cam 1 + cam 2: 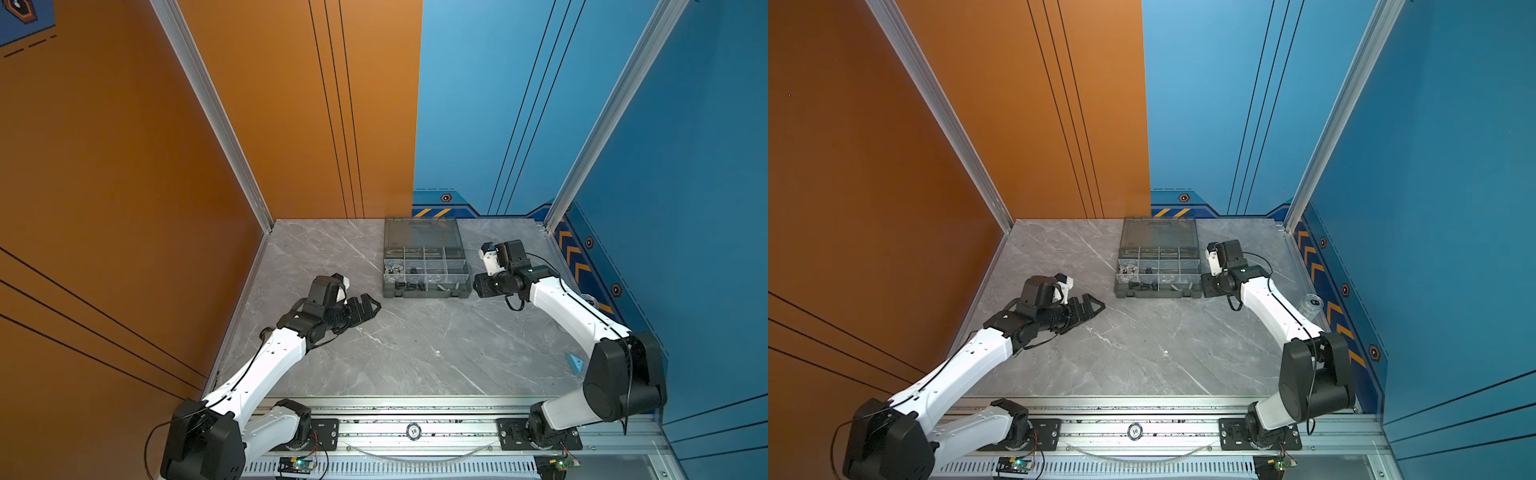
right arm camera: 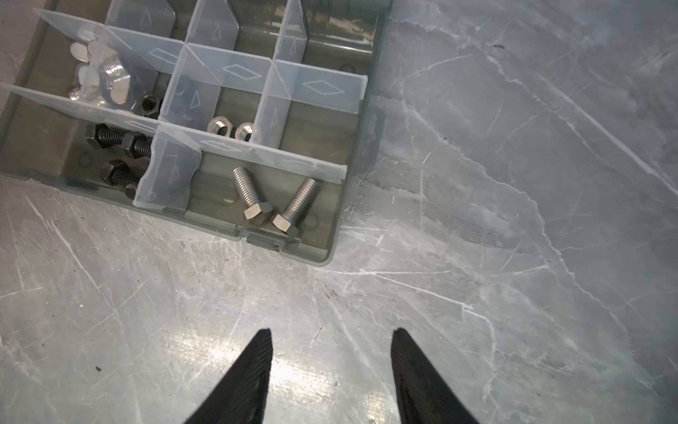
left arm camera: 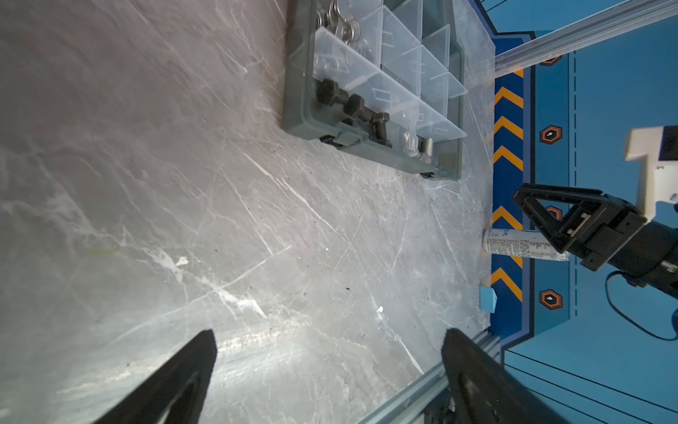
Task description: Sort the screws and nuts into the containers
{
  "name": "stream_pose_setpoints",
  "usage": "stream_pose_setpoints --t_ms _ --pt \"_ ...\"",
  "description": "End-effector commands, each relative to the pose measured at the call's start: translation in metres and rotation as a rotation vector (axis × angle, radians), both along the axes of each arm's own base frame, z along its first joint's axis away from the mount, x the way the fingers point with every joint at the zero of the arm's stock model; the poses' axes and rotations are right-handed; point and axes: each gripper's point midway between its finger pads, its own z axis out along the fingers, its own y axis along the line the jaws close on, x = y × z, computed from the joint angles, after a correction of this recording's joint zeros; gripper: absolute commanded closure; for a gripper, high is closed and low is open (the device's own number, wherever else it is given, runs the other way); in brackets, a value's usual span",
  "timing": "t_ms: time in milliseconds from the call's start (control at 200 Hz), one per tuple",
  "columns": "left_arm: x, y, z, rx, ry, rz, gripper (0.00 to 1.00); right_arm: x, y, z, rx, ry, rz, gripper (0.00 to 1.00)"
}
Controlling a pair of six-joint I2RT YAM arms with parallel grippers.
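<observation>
The containers are compartments of one smoky grey organizer box (image 1: 426, 294) (image 1: 1156, 294) at the table's back middle, its lid lying open behind. In the right wrist view two silver screws (image 2: 253, 196) lie in the near corner compartment, with black screws (image 2: 117, 141) beside them. Behind are two silver nuts (image 2: 218, 126), a black nut (image 2: 148, 104) and silver wing nuts (image 2: 106, 73). My right gripper (image 2: 332, 332) (image 1: 478, 286) is open and empty, well above bare table just off the box's right near corner. My left gripper (image 3: 330, 337) (image 1: 368, 305) is wide open and empty, left of the box.
A silver drink can (image 1: 1310, 305) (image 3: 521, 246) stands by the right wall behind the right arm. A small blue wedge (image 1: 575, 362) lies near the right edge. A poker chip (image 1: 413, 431) sits on the front rail. Walls close in the left, back and right.
</observation>
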Motion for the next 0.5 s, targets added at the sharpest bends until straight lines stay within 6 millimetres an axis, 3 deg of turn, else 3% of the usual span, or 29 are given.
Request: stream_pose_setpoints --t_ms 0,180,280,491 --pt "0.015 0.015 0.008 0.095 -0.068 0.017 0.02 0.011 -0.012 0.006 0.019 -0.080 -0.020 0.45" --pt "0.035 0.026 0.010 0.159 -0.118 0.028 0.02 0.018 -0.050 -0.002 0.061 -0.150 -0.140 0.45" --pt "0.043 0.020 0.009 0.141 -0.158 -0.021 0.02 0.020 -0.066 -0.010 0.086 -0.197 -0.187 0.44" --pt "0.065 0.032 0.001 0.127 -0.204 0.019 0.02 0.024 -0.073 -0.027 0.084 -0.278 -0.192 0.44"
